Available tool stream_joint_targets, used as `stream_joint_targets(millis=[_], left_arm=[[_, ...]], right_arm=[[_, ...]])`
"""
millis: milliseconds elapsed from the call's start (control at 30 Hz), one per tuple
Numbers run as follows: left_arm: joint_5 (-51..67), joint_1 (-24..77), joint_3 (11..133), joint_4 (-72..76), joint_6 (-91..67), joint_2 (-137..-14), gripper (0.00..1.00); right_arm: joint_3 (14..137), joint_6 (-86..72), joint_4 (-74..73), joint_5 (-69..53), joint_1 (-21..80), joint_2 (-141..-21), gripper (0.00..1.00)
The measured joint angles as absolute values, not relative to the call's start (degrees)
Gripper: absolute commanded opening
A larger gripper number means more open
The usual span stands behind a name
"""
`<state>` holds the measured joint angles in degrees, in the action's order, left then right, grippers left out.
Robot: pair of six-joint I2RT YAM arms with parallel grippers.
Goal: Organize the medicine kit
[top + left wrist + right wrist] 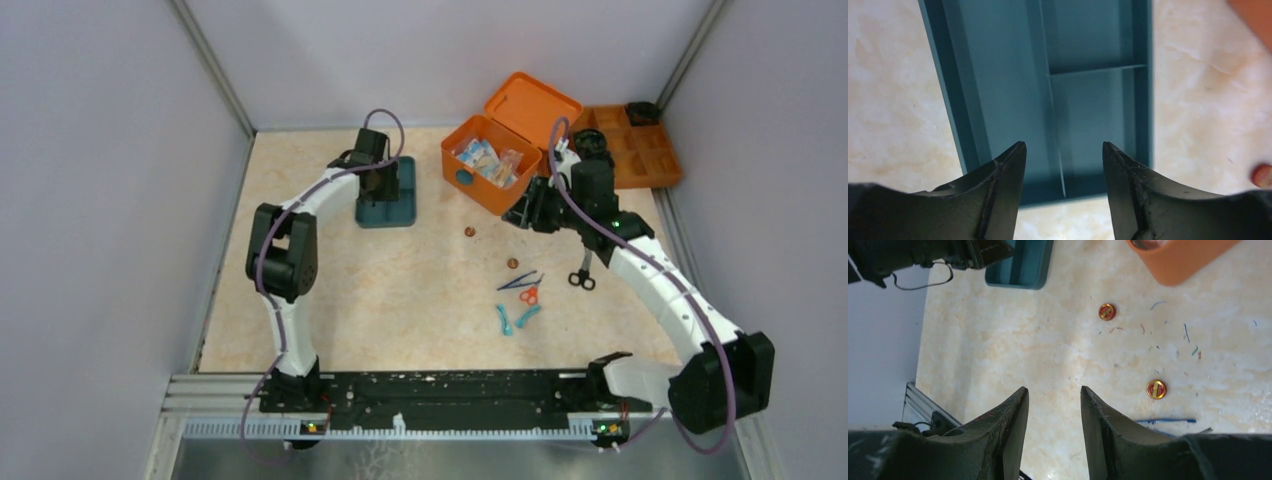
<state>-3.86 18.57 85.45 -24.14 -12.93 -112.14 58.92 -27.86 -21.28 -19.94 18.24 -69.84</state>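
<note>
At the far edge of the table (420, 290), the medicine kit (476, 186) sat open, hinged lid (533, 108) thrown back: smooth orange plastic, rounded corners, pale packets heaped inside. Off to its right, a flat orange tray (655, 160) of square cells lay tucked into the corner by the wall.

Left of the kit lay the teal tray (395, 216), matte, straight-walled, split by thin dividers. Between the two ran a broad stretch of glossy, marbled cream surface. Two small red-and-gold discs (1107, 312) lay apart on it, just in front of the kit. Nearer the right arm was a loose cluster: black scissors (582, 278), blue tweezers (520, 281), small orange scissors (530, 295) and two teal bits (505, 320). Grey walls hemmed in both sides.

And the left tool (1063, 145) was over the teal tray, jaws spread wide astride a divider, gripping nothing; whether it touched the plastic couldn't be told. The right tool (1053, 388) hung just in front of the kit above bare table, jaws parted, nothing between them.
</note>
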Motion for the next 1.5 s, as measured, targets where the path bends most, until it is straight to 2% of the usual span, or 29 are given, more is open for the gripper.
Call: stream_joint_targets(millis=[200, 267, 567, 833, 1067, 1400, 1467, 1500], left_arm=[[-8.8, 18.6, 87.3, -24.1, -10.4, -118.4, 0.52], [-9.5, 18.6, 87.4, -24.0, -9.8, -119.1, 0.46], [-10.5, 18.5, 89.2, -24.1, -9.4, -120.4, 0.11], [-10.8, 18.5, 80.8, -24.6, -15.1, -114.8, 0.0], [-10.7, 20.4, 67.9, -25.8, -23.1, -104.9, 0.0], [-10.4, 29.7, 51.8, -24.9, -39.7, -91.3, 0.0], [-10.5, 30.5, 50.1, -24.8, -42.2, -89.6, 0.08], [-10.5, 30.7, 49.5, -24.9, -43.2, -88.9, 0.17]], right_arm=[[50.9, -28.3, -23.6, -19.4, 18.2, -61.1, 0.43], [48.7, -28.7, -24.0, -19.4, 18.2, -59.1, 0.42], [46.8, -30.1, -26.0, -16.6, 18.2, -57.8, 0.45], [45.1, -35.1, -26.5, -6.5, 18.2, -56.3, 0.49], [43.1, -40.2, -28.1, 2.5, 18.2, -55.9, 0.54], [43.1, -44.1, -31.5, 11.6, 18.2, -60.6, 0.56], [43.1, -44.2, -31.8, 12.6, 18.0, -61.1, 0.56], [43.1, -44.2, -31.8, 12.8, 17.9, -61.2, 0.56]])
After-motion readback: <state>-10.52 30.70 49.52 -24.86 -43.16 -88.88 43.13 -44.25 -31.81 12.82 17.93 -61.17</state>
